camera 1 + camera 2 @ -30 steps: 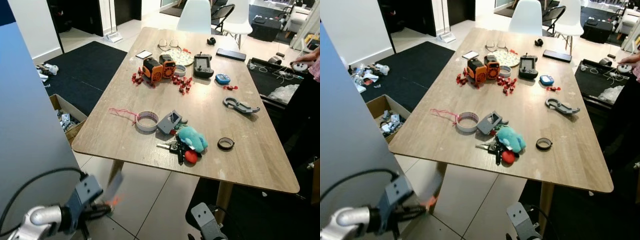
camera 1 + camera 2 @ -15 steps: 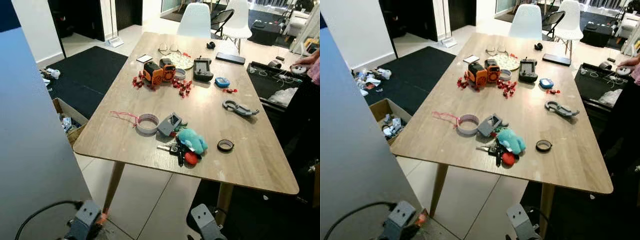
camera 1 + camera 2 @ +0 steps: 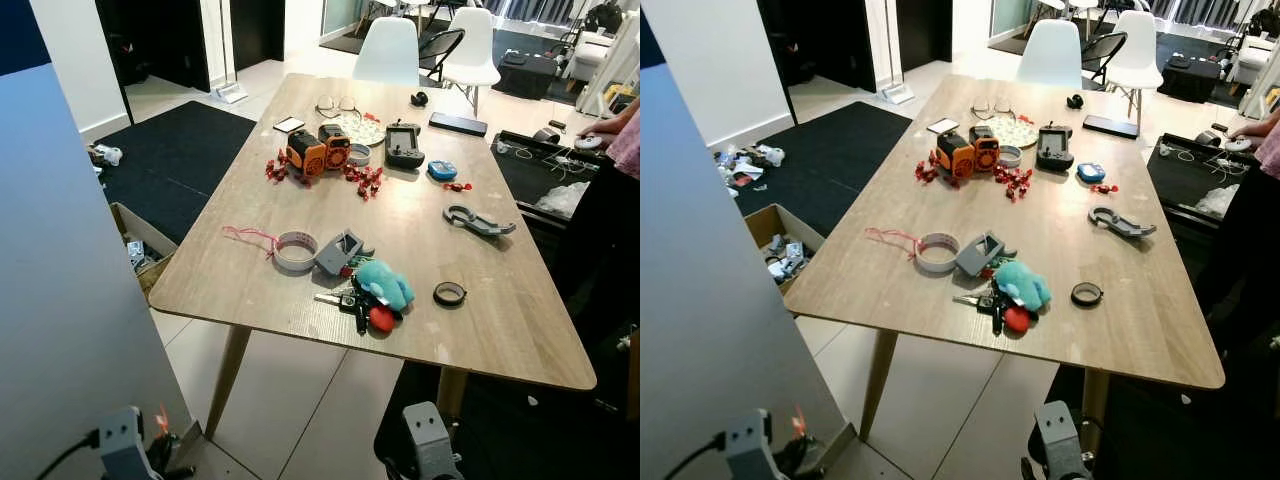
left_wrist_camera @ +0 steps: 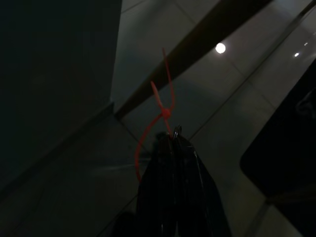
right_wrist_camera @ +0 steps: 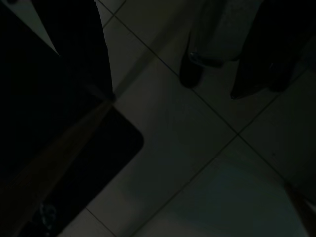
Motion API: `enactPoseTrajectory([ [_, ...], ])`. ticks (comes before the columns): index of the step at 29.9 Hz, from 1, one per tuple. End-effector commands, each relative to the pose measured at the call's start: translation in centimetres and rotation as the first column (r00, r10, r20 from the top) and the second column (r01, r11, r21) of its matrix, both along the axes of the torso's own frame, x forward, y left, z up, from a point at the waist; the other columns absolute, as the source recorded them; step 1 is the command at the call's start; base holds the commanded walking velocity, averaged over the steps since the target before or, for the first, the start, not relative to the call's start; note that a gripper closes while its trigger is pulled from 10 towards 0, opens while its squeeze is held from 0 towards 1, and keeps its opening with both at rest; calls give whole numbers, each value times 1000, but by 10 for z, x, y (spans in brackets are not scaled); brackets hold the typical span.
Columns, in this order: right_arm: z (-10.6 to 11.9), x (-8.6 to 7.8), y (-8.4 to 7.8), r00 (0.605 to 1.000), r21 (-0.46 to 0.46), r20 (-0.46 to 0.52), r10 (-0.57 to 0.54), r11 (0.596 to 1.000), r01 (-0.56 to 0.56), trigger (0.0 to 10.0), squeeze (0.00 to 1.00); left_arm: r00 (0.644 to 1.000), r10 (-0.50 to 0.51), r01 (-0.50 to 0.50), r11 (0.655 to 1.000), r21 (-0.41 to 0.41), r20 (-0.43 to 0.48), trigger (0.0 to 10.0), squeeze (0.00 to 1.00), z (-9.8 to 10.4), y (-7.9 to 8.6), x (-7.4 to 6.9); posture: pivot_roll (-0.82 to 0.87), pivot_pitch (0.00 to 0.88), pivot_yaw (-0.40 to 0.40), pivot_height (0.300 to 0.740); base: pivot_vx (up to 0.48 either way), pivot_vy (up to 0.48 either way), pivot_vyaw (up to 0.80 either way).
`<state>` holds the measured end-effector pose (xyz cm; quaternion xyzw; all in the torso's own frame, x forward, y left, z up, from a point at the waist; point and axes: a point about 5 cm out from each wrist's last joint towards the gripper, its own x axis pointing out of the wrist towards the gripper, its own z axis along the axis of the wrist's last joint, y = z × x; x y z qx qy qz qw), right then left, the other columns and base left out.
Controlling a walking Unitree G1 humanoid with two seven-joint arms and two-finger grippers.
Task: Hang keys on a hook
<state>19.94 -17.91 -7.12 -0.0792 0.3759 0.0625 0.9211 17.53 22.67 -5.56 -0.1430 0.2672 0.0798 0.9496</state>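
Note:
The bunch of keys [image 3: 342,298] lies near the front edge of the wooden table [image 3: 250,270], joined to a teal plush toy [image 3: 384,281] and a red ball [image 3: 381,318]. My left gripper [image 4: 173,140] hangs low over the tiled floor, left of the table and well below its top. It is shut, and a thin red tie [image 4: 163,111] sticks out past its tips. My right arm [image 3: 425,445] hangs idle below the table's front edge. The right wrist view is very dark, with floor tiles and a dark mat.
A tape roll [image 3: 295,250], a grey block [image 3: 339,250], a black ring [image 3: 450,293], orange gadgets [image 3: 315,148] and other clutter cover the table. A grey panel [image 3: 60,300] stands close on my left. A cardboard box [image 3: 135,240] sits on the floor. A person's arm [image 3: 610,120] is at far right.
My left arm has sunk towards the bottom left of the eye views, its gripper dropping lower. The camera has shifted slightly. The keys and the other things on the table have stayed put.

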Motion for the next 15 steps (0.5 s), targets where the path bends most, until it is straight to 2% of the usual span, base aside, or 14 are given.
enactPoseTrajectory([
  [1,-2,-5,-7,998,1,-21,-61,998,61,10000,0,1000,14,-14,1000,18,-5,10000,0,-3,-5,-1,47,38,-46,740,0,0,0],
  [4,-1,-3,-17,982,33,-10,-187,982,187,10000,0,1000,19,-19,999,37,13,10000,0,-2,-8,1,47,30,-49,740,0,0,0],
  [7,1,-2,-28,946,65,-4,-324,944,323,10000,0,997,-70,69,997,47,23,10000,0,-3,-17,5,41,23,-40,740,0,0,0],
  [9,1,-2,-28,946,65,-4,-324,944,323,10000,0,997,-70,69,997,47,23,10000,0,-3,-17,5,41,23,-40,740,0,0,0],
  [11,2,-4,-37,912,80,-5,-410,909,409,10000,0,984,-176,174,982,67,22,10000,0,-2,-26,10,33,18,-25,740,0,0,0],
  [15,1,-8,-43,903,69,-17,-430,900,430,10000,0,970,-241,239,968,81,13,10000,0,-2,-32,15,20,15,-3,740,0,0,0],
])
